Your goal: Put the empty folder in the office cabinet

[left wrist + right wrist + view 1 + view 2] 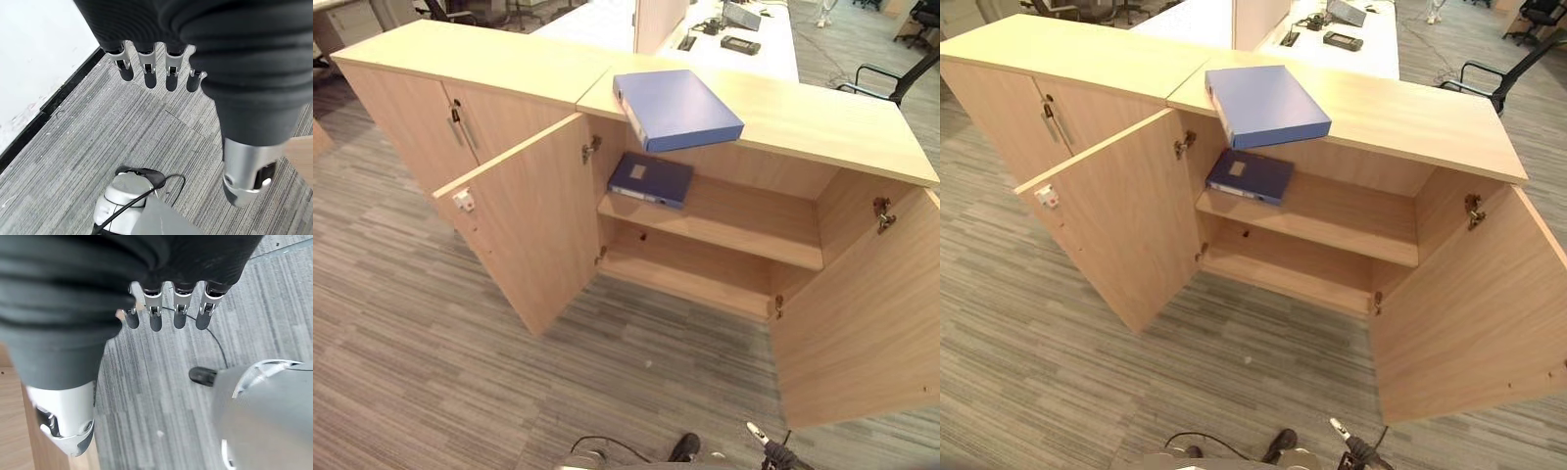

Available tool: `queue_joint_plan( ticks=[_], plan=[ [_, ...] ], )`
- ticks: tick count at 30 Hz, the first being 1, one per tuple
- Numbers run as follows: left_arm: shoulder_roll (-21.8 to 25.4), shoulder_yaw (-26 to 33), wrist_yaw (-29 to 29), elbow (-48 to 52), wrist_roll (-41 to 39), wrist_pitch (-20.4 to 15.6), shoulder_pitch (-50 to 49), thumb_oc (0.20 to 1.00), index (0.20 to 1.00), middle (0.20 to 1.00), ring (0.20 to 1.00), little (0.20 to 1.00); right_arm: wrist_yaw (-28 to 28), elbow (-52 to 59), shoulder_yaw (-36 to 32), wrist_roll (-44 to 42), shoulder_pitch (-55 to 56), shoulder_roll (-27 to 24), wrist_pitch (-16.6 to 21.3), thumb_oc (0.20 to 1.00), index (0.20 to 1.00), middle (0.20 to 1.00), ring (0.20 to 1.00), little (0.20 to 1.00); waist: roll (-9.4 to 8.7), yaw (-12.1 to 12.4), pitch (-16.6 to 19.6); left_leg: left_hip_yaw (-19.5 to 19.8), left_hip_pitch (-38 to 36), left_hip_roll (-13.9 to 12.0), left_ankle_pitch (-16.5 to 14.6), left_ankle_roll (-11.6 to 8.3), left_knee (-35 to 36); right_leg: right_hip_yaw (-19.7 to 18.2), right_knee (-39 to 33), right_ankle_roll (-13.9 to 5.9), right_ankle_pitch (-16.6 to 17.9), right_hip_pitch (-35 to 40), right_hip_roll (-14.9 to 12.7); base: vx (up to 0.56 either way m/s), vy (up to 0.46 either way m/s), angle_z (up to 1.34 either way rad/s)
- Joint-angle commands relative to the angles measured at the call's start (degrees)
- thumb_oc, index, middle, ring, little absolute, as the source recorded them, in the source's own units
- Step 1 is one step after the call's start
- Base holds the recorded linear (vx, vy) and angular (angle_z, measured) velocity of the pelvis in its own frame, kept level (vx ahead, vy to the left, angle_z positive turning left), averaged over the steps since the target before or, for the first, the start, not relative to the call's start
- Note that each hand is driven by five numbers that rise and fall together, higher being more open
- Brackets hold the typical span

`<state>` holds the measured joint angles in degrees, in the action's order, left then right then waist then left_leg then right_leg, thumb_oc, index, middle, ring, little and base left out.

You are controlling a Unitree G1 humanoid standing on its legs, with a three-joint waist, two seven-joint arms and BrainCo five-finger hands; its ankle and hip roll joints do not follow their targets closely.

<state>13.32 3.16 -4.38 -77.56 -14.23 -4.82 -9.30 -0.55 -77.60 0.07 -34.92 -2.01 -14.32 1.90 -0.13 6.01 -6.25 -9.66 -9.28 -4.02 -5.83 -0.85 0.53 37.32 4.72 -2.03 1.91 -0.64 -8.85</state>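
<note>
Not yet reaching: left hand (156,73) and right hand (166,313) hang, fingers straight, empty. Folder (675,108) lies well ahead atop cabinet (822,122); next, reach and grasp it.

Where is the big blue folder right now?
The big blue folder lies flat on the cabinet's top, overhanging its front edge, directly above a smaller dark blue folder on the upper shelf.

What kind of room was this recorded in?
Most likely an open-plan office: a low wooden cabinet with blue folders, white desks behind it, an office chair and grey carpet.
</note>
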Motion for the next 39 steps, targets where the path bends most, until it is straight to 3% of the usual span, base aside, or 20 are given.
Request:
queue_joint_plan(
  ticks=[1, 6, 7, 8, 10, 11, 12, 13, 16, 17, 18, 21, 27, 34, 37, 39],
  plan=[
    [0.8, -1.8, -0.2, 0.0, 0.9, -0.9, 2.3, 1.000, 1.000, 1.000, 1.000, 1.000, 0.1, -2.0, 0.4, -2.0, -3.5, 0.8, 1.1, 1.000, 1.000, 1.000, 1.000, 1.000, -1.05, 0.8, -0.7, -1.6, -3.6, -1.2, -5.9, -0.38, -2.9, -1.6, -3.4, -4.39, 1.6, -2.0, 1.1, 0.19, -0.192, 0.03],
    [1.3, -2.8, 0.0, 1.9, 0.5, -1.4, 3.0, 1.000, 1.000, 1.000, 1.000, 1.000, 0.0, -1.7, 2.2, -1.2, -3.7, 0.8, 1.2, 1.000, 1.000, 1.000, 1.000, 1.000, -1.75, 1.1, -1.0, -2.7, -0.4, -6.2, -2.8, -2.99, -14.8, -2.7, -3.2, -1.96, -1.1, 0.3, 4.2, 0.16, -0.234, -0.03],
    [1.6, -3.5, 0.0, 3.9, 0.0, -1.6, 3.2, 1.000, 1.000, 1.000, 1.000, 1.000, 0.3, -1.4, 2.9, -0.7, -4.0, 0.5, 1.1, 1.000, 1.000, 1.000, 1.000, 1.000, -2.48, 2.1, -2.0, -2.1, 3.8, -8.3, 0.1, -2.78, -24.5, -3.3, -3.6, -0.25, -2.8, 2.3, 5.7, 0.09, -0.226, -0.29],
    [1.6, -4.1, 0.0, 4.9, -0.3, -1.8, 3.6, 1.000, 1.000, 1.000, 1.000, 1.000, 0.5, -1.3, 3.2, -0.4, -4.3, 0.1, 1.1, 1.000, 1.000, 1.000, 1.000, 1.000, -2.72, 2.8, -2.9, -1.2, 6.3, -8.4, 1.8, -2.00, -27.8, -3.6, -3.7, 0.31, -3.7, 3.1, 5.8, 0.10, -0.238, -0.38],
    [1.5, -4.7, 0.1, 5.7, -0.6, -1.9, 3.9, 1.000, 1.000, 1.000, 1.000, 1.000, 0.6, -1.3, 3.1, -0.1, -4.7, -0.3, 1.0, 1.000, 1.000, 1.000, 1.000, 1.000, -2.77, 3.1, -3.4, 0.0, 9.2, -7.9, 1.3, -1.08, -29.7, -3.9, -3.8, 0.68, -4.4, 3.5, 5.8, 0.05, -0.038, -0.60],
    [1.4, -6.0, 0.2, 7.4, -0.4, -2.3, 4.3, 1.000, 1.000, 1.000, 1.000, 1.000, 0.5, -1.2, 3.3, 0.8, -5.1, -1.1, 0.8, 1.000, 1.000, 1.000, 1.000, 1.000, -3.04, 3.9, -4.0, 1.5, 13.6, -5.6, -0.8, -0.38, -29.0, -5.2, -4.4, 0.34, -5.1, 4.5, 5.2, 0.07, 0.023, -0.57],
    [1.4, -6.1, 0.2, 7.5, -0.4, -2.3, 4.3, 1.000, 1.000, 1.000, 1.000, 1.000, 0.5, -1.3, 3.2, 0.8, -5.1, -1.2, 0.8, 1.000, 1.000, 1.000, 1.000, 1.000, -3.05, 3.9, -4.0, 1.5, 13.6, -5.6, -0.8, -0.31, -29.0, -5.2, -4.4, 0.30, -5.0, 4.4, 5.2, 0.15, 0.089, -0.31],
    [1.4, -6.7, 0.5, 8.6, -0.5, -2.5, 4.5, 1.000, 1.000, 1.000, 1.000, 1.000, 0.3, -1.1, 3.7, 1.7, -5.3, -1.6, 0.8, 1.000, 1.000, 1.000, 1.000, 1.000, -3.08, 4.6, -4.4, 2.6, 16.0, -3.7, -1.8, -0.66, -24.9, -6.5, -4.7, -0.24, -5.2, 5.1, 4.5, 0.11, 0.105, -0.06],
    [1.5, -7.6, 0.8, 10.1, -0.3, -2.6, 4.7, 1.000, 1.000, 1.000, 1.000, 1.000, 0.3, -1.1, 4.3, 2.9, -5.6, -2.0, 0.9, 1.000, 1.000, 1.000, 1.000, 1.000, -2.75, 5.8, -4.8, 4.7, 19.2, -1.1, 1.4, -1.61, -19.5, -8.0, -5.1, -0.39, -5.4, 6.2, 4.4, 0.12, 0.101, -0.24],
    [1.8, -8.5, 1.2, 11.8, -0.3, -2.9, 5.0, 1.000, 1.000, 1.000, 1.000, 1.000, 0.4, -1.1, 5.0, 4.0, -6.2, -2.2, 0.9, 1.000, 1.000, 1.000, 1.000, 1.000, -1.48, 7.4, -5.3, 8.2, 22.0, 1.8, 6.9, -2.78, -13.0, -9.9, -5.1, -0.10, -6.2, 7.7, 5.7, 0.15, 0.095, -0.50],
    [2.0, -8.9, 1.4, 12.4, -0.3, -3.0, 5.3, 1.000, 1.000, 1.000, 1.000, 1.000, 0.4, -1.2, 5.2, 4.4, -6.4, -2.2, 1.0, 1.000, 1.000, 1.000, 1.000, 1.000, -1.01, 7.9, -5.6, 9.2, 22.5, 2.6, 9.2, -3.27, -10.3, -10.7, -5.0, 0.00, -6.7, 8.4, 6.2, 0.19, 0.125, -0.51],
    [2.1, -9.2, 1.4, 13.3, 0.2, -3.3, 5.1, 1.000, 1.000, 1.000, 1.000, 1.000, 0.3, -1.3, 5.5, 5.0, -6.8, -1.6, 1.1, 1.000, 1.000, 1.000, 1.000, 1.000, -0.01, 8.7, -5.4, 9.9, 20.7, 2.7, 11.5, -2.37, -5.6, -11.7, -4.6, -0.11, -6.7, 9.1, 6.8, 0.11, 0.133, -0.57],
    [2.2, -9.7, 1.6, 12.5, 1.5, -3.1, 4.7, 1.000, 1.000, 1.000, 1.000, 1.000, 0.3, -2.0, 5.1, 5.4, -5.3, -0.4, 0.9, 1.000, 1.000, 1.000, 1.000, 1.000, -1.15, 7.5, -3.2, 10.1, 16.9, 3.5, 10.5, -0.93, -3.6, -12.7, -6.2, -1.01, -5.8, 10.3, 5.3, 0.11, 0.113, -0.27],
    [2.0, -9.1, 1.5, 12.8, 1.6, -3.2, 4.2, 1.000, 1.000, 1.000, 1.000, 1.000, -0.1, -2.8, 4.1, 6.6, -4.1, 0.3, 0.3, 1.000, 1.000, 1.000, 1.000, 1.000, -0.71, 7.1, -1.1, 9.5, 12.5, 6.1, 8.7, 1.47, -0.3, -13.6, -5.5, -3.87, -4.7, 10.3, 1.9, 0.10, 0.204, -0.13],
    [2.0, -9.3, 1.7, 13.3, 2.2, -3.4, 4.0, 1.000, 1.000, 1.000, 1.000, 1.000, -0.5, -2.5, 3.7, 7.0, -4.0, 0.3, 0.1, 1.000, 1.000, 1.000, 1.000, 1.000, -0.30, 7.0, -0.6, 8.9, 11.4, 7.5, 7.5, 2.56, -0.2, -13.8, -2.9, -5.38, -4.4, 9.4, -0.7, 0.05, 0.208, -0.09],
    [1.9, -9.5, 2.1, 13.3, 2.6, -3.2, 3.8, 1.000, 1.000, 1.000, 1.000, 1.000, -0.9, -2.3, 3.3, 7.4, -3.9, 0.4, -0.2, 1.000, 1.000, 1.000, 1.000, 1.000, 0.23, 7.1, -0.8, 8.3, 10.1, 8.6, 6.0, 3.59, -0.6, -13.8, 1.4, -6.40, -3.9, 8.5, -4.0, 0.07, 0.264, -0.07]
  ],
)
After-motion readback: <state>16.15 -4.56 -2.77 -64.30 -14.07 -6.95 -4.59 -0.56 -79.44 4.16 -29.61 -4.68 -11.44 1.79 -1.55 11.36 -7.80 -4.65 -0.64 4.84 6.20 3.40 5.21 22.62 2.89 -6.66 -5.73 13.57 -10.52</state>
